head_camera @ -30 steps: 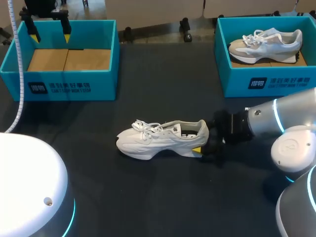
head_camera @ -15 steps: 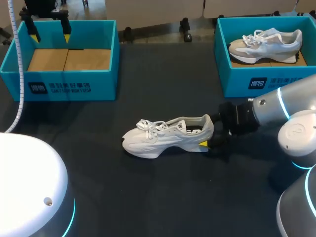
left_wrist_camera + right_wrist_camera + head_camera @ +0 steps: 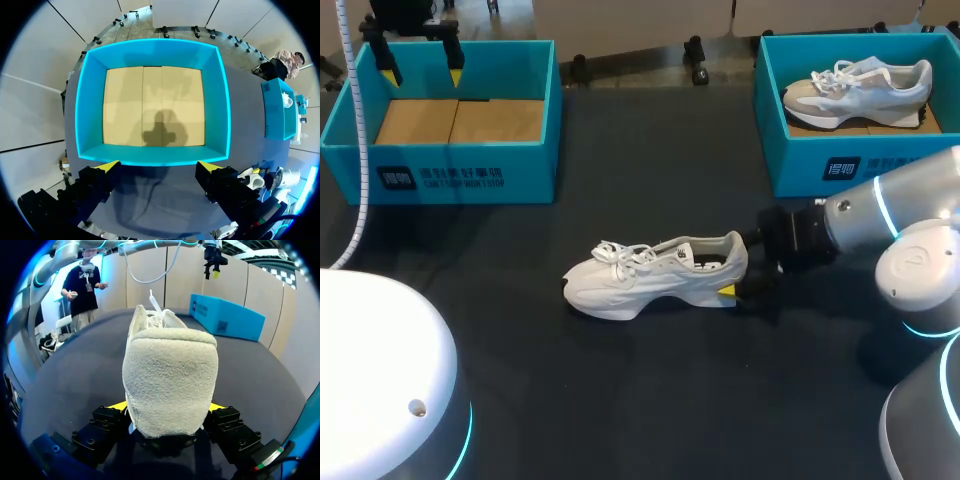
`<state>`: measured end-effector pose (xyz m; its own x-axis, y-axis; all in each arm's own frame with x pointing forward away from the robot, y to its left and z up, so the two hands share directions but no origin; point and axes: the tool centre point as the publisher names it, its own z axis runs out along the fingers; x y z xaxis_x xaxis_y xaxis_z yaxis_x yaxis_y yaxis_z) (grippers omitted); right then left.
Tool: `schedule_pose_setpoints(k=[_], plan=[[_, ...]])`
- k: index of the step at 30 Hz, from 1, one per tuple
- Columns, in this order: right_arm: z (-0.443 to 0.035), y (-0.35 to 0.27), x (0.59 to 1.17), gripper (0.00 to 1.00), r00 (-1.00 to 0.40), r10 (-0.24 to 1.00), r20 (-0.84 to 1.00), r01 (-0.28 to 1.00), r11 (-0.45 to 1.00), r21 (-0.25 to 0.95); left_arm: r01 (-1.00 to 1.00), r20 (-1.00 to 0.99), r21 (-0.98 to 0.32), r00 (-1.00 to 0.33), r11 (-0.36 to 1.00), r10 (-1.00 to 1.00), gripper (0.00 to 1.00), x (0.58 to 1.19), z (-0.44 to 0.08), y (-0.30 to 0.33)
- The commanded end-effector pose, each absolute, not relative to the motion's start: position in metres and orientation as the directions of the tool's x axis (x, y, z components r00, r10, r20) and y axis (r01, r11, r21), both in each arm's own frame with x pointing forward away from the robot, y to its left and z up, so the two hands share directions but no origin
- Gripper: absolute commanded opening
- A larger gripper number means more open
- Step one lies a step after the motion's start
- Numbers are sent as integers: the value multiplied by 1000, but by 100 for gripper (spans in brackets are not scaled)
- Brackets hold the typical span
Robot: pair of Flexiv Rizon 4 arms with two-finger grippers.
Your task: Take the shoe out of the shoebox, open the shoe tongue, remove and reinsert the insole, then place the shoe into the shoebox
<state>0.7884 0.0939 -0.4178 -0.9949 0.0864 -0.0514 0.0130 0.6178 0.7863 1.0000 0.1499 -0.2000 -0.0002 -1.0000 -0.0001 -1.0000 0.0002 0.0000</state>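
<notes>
A white shoe [image 3: 650, 280] lies on its sole in the middle of the dark table, toe to the left. My right gripper [image 3: 740, 268] comes in from the right and is shut on its heel. In the right wrist view the fuzzy heel [image 3: 170, 375] fills the space between the two fingers of the gripper [image 3: 169, 407], which press on it from both sides. The left teal shoebox [image 3: 460, 170] holds only a cardboard bottom. My left gripper [image 3: 420, 68] hangs open above that box. From its own wrist view, the left gripper [image 3: 159, 166] looks down into the box [image 3: 220, 100].
A second teal shoebox [image 3: 860, 165] at the back right holds a grey-and-white shoe [image 3: 860, 85]. Bare dark table lies between the two boxes and in front of the white shoe.
My right gripper and the shoe in it shifted a little to the right, then eased slightly back left. The left arm has not moved.
</notes>
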Motion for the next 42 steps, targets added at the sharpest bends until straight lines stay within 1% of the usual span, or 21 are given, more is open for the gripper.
schedule_pose_setpoints(k=[1,24,28,29,32,42], plan=[[-422,99,790,0,-994,93,-56,14,621,783,-1000,0,0,0,0,-1000,100,1000,-200,150],[-422,99,790,0,-994,93,-56,14,621,783,-1000,0,0,0,0,-1000,100,1000,-200,150],[-422,99,790,0,-994,93,-56,14,621,783,-999,-17,-2,47,-47,-999,100,983,-202,146],[-422,99,790,0,-994,93,-56,14,621,783,-998,-9,19,59,-59,-998,100,979,-202,145],[-422,99,790,0,-994,93,-56,14,621,783,-997,-39,-25,74,-73,-996,100,963,-203,140],[-422,99,790,0,-994,93,-56,14,621,783,-997,11,-11,81,-81,-997,100,908,-206,113]])
